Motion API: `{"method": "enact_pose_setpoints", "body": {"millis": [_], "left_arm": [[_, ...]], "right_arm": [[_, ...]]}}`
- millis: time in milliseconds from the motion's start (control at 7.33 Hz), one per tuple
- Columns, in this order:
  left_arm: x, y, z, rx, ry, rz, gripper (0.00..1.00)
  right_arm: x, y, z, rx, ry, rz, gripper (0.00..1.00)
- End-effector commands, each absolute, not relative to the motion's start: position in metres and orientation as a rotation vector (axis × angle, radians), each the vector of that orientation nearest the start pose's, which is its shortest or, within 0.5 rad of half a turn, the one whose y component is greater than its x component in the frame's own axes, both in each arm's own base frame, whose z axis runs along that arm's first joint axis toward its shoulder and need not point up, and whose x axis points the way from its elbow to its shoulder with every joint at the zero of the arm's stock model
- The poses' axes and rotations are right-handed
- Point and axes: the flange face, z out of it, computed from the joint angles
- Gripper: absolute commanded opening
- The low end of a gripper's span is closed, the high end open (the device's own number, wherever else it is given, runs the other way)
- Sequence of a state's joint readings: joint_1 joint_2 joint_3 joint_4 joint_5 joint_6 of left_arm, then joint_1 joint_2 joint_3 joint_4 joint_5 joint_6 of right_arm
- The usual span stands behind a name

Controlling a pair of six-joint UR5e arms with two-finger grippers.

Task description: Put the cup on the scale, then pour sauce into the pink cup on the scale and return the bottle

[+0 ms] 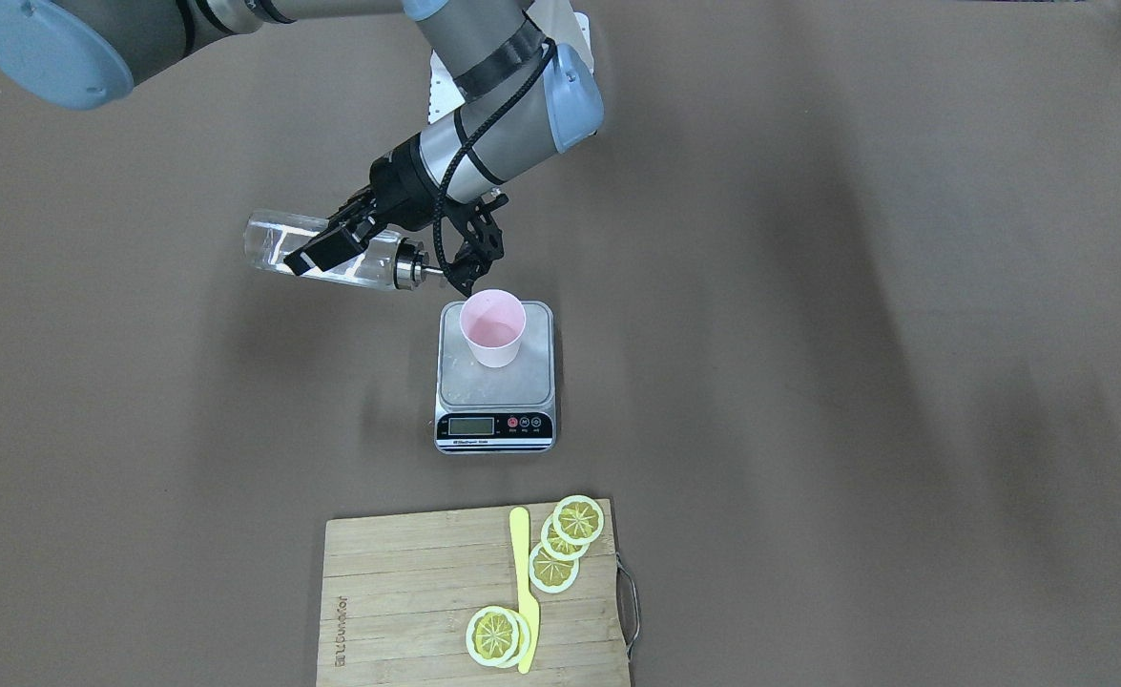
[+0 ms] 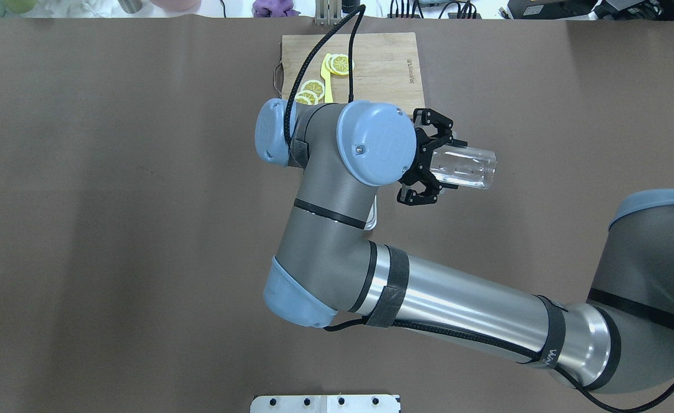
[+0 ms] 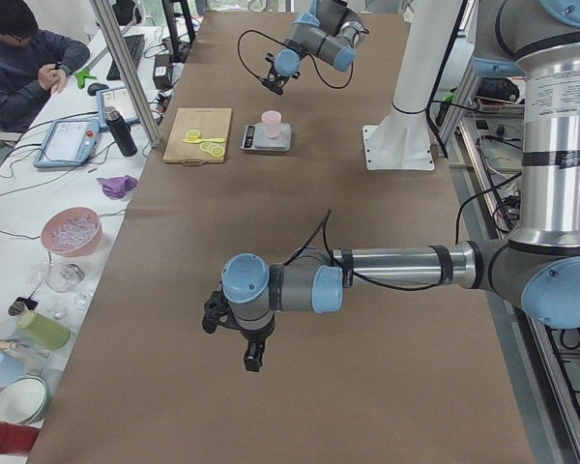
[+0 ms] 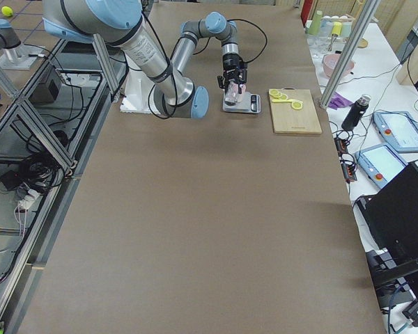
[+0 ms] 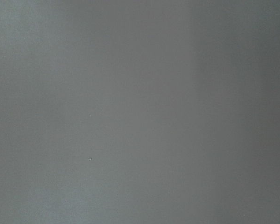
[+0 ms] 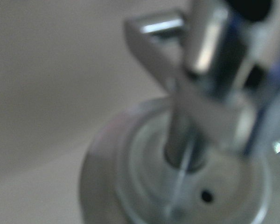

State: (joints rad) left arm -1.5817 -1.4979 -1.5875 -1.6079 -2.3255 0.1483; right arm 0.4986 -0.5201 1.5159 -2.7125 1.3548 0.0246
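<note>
My right gripper (image 1: 331, 250) is shut on the clear glass bottle (image 1: 279, 243) and holds it lying almost level above the table. Its silver pourer cap (image 1: 409, 267) points at the pink cup (image 1: 492, 327), the spout tip just short of the cup's rim. Clear sauce (image 1: 355, 275) lies along the bottle's lower side. I see no stream. The cup stands upright on the scale (image 1: 495, 386). In the overhead view the arm hides cup and scale; the bottle (image 2: 468, 166) sticks out of the gripper (image 2: 437, 160). My left gripper (image 3: 234, 333) shows only in the left side view; it is open and empty.
A wooden cutting board (image 1: 407, 592) with lemon slices (image 1: 570, 534) and a yellow knife (image 1: 523, 592) lies just beyond the scale. The right wrist view shows only the blurred pourer cap (image 6: 191, 158). An operator (image 3: 19, 58) and clutter are beside the table's far edge.
</note>
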Motion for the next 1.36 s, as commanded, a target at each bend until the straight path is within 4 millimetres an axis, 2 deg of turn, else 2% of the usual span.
{"method": "enact_pose_setpoints", "body": {"millis": [0, 1227], "left_arm": [[-0.07, -0.4579, 0.683, 0.043, 0.754, 0.124, 0.99], [-0.07, -0.4569, 0.6846, 0.038, 0.755, 0.123, 0.99]], "right_arm": [[-0.5097, -0.4541, 0.1573, -0.028, 0.288, -1.059, 0.0], [-0.504, -0.4517, 0.1497, -0.054, 0.311, -1.061, 0.0]]}}
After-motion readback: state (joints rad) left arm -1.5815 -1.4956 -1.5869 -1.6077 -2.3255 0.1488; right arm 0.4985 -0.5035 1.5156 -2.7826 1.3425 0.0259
